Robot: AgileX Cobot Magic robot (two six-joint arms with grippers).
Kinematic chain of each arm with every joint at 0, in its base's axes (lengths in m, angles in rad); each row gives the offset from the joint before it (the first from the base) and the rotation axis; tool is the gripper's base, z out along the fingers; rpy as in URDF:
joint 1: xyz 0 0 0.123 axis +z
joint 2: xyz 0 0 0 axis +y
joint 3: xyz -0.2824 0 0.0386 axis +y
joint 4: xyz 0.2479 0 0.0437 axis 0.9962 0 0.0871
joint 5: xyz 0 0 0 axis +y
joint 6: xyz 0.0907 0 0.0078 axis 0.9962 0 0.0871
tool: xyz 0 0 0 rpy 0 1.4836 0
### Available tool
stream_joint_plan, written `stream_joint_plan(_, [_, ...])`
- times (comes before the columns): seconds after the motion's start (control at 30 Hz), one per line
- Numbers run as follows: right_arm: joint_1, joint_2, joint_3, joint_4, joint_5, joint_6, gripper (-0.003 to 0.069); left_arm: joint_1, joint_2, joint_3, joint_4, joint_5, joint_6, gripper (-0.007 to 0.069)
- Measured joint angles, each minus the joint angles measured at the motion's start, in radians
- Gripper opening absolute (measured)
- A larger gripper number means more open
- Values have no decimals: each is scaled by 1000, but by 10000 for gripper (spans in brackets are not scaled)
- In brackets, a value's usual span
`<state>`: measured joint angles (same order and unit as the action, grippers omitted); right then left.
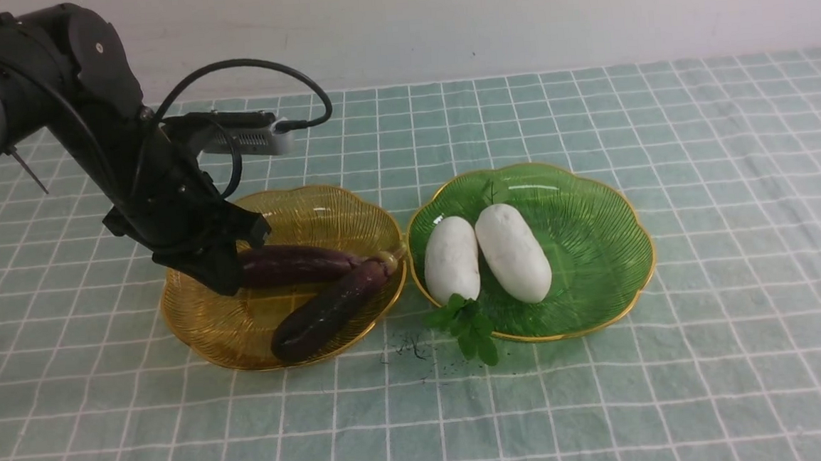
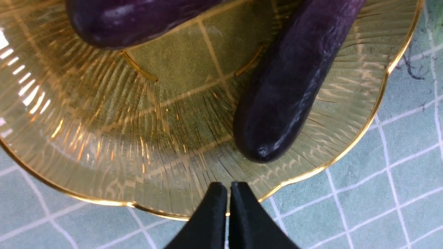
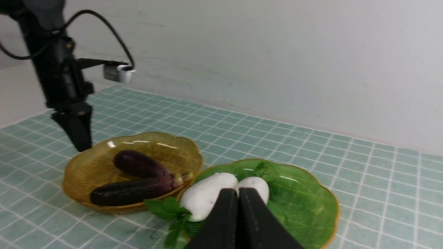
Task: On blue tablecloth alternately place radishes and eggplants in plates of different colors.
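Left claw (image 1: pixel 223 283) closed, lowered, right claw (image 3: pixel 238 193) closed

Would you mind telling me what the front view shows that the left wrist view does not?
Only the front view shows the green plate with both radishes, and the left arm from outside. Only the left wrist view shows the left gripper shut and empty, at the amber plate's near rim. Both show the amber plate, the two eggplants and the blue tablecloth.
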<state>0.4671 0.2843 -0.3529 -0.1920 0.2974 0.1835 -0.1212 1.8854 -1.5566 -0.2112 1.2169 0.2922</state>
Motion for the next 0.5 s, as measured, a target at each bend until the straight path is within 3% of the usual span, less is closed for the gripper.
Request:
stream_joint_plan(0.33, [-380,-246,317,87,-10,0,-15,0,-22,0,0,4,0,-8])
stream_joint_plan(0.5, [-472,-291,382,108,23,-1,-15,0,-111,0,1,8,0,-8])
